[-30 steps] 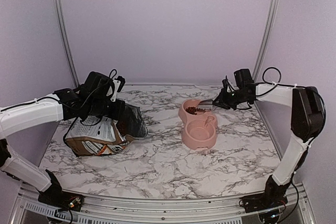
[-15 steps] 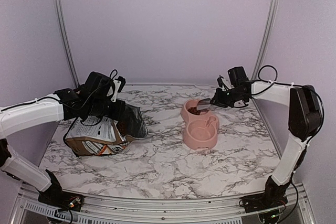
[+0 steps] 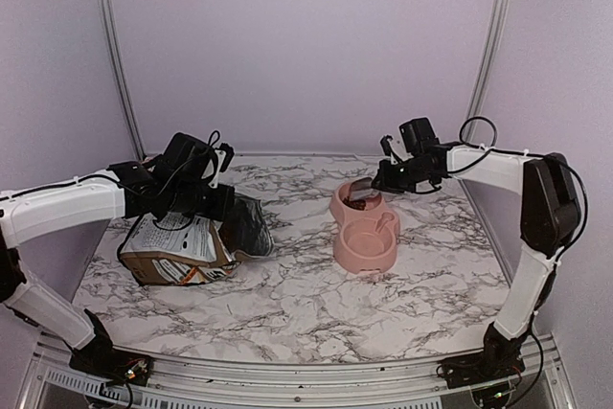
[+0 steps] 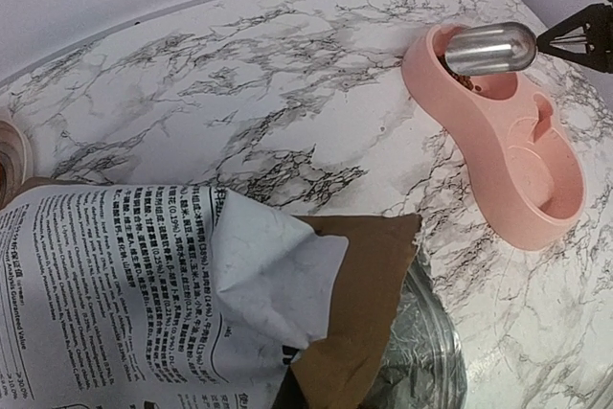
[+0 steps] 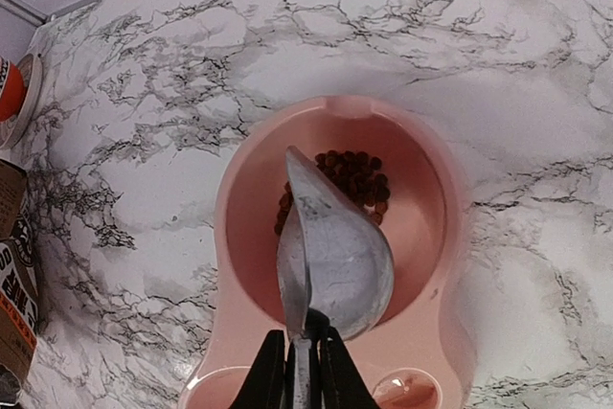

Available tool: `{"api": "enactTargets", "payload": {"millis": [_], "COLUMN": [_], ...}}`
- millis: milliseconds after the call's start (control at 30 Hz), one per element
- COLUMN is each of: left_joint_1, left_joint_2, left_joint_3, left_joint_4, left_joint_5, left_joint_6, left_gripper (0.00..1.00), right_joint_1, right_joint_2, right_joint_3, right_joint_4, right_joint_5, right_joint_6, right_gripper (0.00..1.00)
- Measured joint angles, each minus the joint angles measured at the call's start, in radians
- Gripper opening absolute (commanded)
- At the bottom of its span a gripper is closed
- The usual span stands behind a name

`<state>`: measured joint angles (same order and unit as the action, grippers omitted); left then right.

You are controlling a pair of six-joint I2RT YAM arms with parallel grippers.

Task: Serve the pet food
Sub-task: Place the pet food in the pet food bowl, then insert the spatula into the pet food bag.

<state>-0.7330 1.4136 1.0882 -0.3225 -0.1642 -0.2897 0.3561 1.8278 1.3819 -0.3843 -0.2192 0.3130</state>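
bag (image 3: 177,241) left | bowl (image 3: 369,254) right | kibble (image 5: 356,171) in far well, scoop (image 5: 335,246) above

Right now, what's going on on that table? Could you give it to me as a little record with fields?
Surface: marble table
Dish: pink double bowl
Far compartment: kibble in it
Near compartment: no kibble seen
Right gripper: shut on the handle of the metal scoop, which is tipped hollow-down over the far compartment
Left gripper: shut on the mouth edge of the food bag
Bag position: lying on its side, apart from the bowl, to its left
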Motion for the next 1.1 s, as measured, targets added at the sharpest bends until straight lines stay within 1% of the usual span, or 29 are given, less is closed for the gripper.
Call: {"api": "enactTargets", "payload": {"millis": [400,800,1100], "left_joint_1": [0.0,-0.001,-0.001], "left_joint_2": [0.043,0.1,0.103], "left_joint_3": [0.045,0.076,0.077], "left_joint_4": [-0.039,-0.049,-0.05], "left_joint_5": [0.012,0.03,0.038], "left_joint_6": [-0.044,-0.04,-0.008], "left_gripper": [0.0,0.0,0.0], "right_joint_1": [0.005,0.005,0.005], "right_joint_2": [0.003,-0.001,-0.008], "right_joint_3": [0.061,0.069,0.068], "right_joint_4": [-0.002,-0.009,-0.009], "right_joint_5": [0.006,0.004,-0.05], "right_joint_6": [-0.005,-0.003,0.043], "right_gripper": [0.0,0.0,0.0]}}
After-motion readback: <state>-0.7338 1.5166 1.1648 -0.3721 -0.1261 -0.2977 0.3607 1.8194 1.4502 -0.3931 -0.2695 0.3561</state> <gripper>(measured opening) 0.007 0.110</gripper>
